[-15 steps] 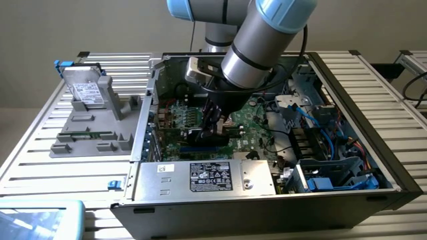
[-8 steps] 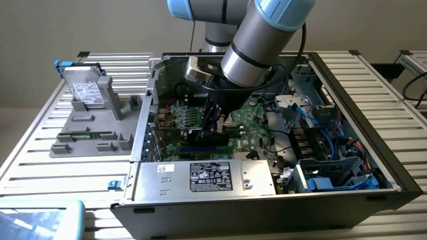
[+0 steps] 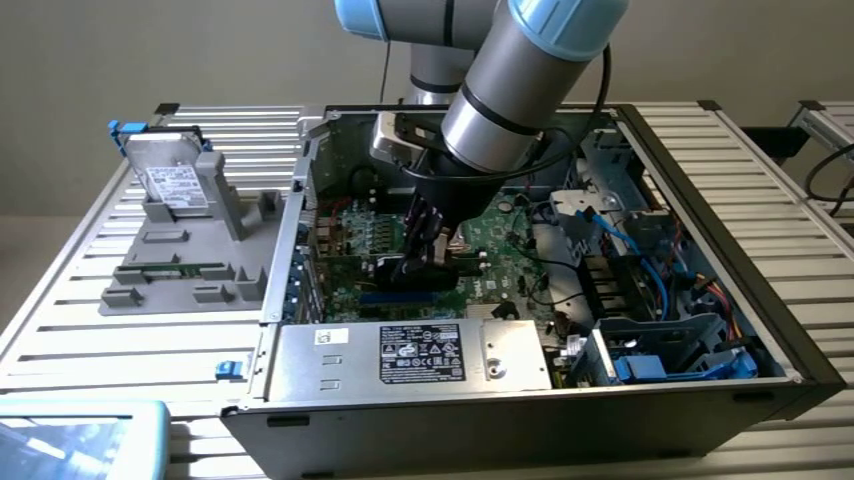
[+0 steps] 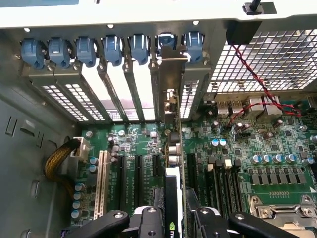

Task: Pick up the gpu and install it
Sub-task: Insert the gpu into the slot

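1. Gripping the gpu (image 4: 172,191) from above, the gripper (image 4: 173,218) has its black fingers (image 4: 148,218) pressed against the card's two faces, as the wrist view shows.
2. The gpu stands upright on its edge over the motherboard (image 4: 247,144), among the long expansion slots and in line with them. Whether its lower edge is fully seated in a slot cannot be told.
3. Its silver end bracket (image 4: 171,79) rests against the rear wall of the case, in one of the slot openings, directly under one of the blue clips (image 4: 166,42).
4. A white slot (image 4: 101,183) lies well to one side of the card, and a yellow braided cable (image 4: 57,161) curls beyond it beside the case wall.
5. In the exterior view the arm (image 3: 514,90) reaches down into the open computer case (image 3: 534,430), and the gripper (image 3: 424,262) hangs low over the motherboard (image 3: 501,235), near the middle of the board.
6. A power supply (image 3: 414,355) with a dark label sits along the near side of the case.
7. On the slatted table (image 3: 80,330), to the exterior view's left of the case, a grey fixture (image 3: 180,270) holds a silver hard drive (image 3: 174,180) propped at a tilt.
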`<control>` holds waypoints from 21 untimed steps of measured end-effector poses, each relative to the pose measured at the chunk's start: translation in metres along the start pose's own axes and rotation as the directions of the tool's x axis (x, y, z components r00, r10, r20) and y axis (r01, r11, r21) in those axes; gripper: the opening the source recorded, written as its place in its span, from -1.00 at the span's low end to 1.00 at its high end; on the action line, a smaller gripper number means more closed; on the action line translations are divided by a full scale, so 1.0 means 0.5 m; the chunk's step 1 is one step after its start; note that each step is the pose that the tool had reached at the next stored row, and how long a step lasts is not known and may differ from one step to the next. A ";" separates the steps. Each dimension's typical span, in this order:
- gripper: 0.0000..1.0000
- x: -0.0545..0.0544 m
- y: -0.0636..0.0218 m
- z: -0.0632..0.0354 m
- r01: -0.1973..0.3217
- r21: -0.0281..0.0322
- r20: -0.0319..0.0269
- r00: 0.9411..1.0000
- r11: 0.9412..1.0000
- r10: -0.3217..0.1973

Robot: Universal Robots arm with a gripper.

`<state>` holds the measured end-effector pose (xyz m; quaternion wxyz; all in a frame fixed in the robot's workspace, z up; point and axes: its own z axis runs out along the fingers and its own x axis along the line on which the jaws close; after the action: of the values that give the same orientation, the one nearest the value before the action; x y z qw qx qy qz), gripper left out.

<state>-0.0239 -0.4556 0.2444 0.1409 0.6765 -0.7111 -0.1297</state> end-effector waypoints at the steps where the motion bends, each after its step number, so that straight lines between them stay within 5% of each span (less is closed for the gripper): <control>1: -0.44 0.000 0.000 0.000 0.000 0.000 0.000 1.000 1.000 0.000; 21: -0.44 0.001 -0.001 0.007 0.001 0.000 -0.001 1.000 1.000 -0.001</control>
<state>-0.0247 -0.4562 0.2410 0.1410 0.6770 -0.7107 -0.1296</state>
